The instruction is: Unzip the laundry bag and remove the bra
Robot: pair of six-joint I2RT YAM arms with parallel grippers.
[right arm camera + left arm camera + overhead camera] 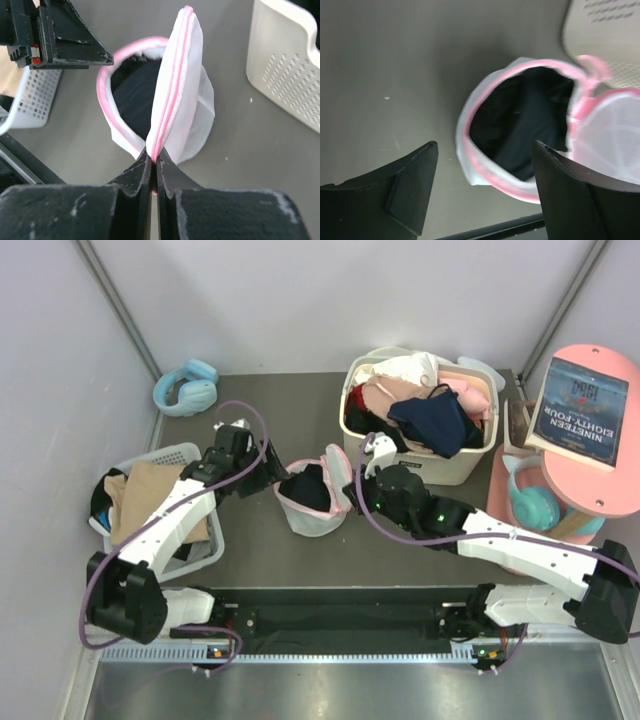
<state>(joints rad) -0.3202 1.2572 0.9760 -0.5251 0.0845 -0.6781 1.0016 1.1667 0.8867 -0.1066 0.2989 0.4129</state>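
Note:
The laundry bag, white mesh with pink zipper trim, sits mid-table with its lid flap lifted open. The black bra lies inside it and shows through the opening in the left wrist view and the right wrist view. My right gripper is shut on the pink-zippered edge of the raised lid flap, on the bag's right side. My left gripper is open and empty, hovering just left of the bag's rim.
A cream basket full of pink and navy clothes stands behind right. A white mesh basket with tan cloth is on the left. Blue headphones lie at the back left. A pink stand with a book is at the right.

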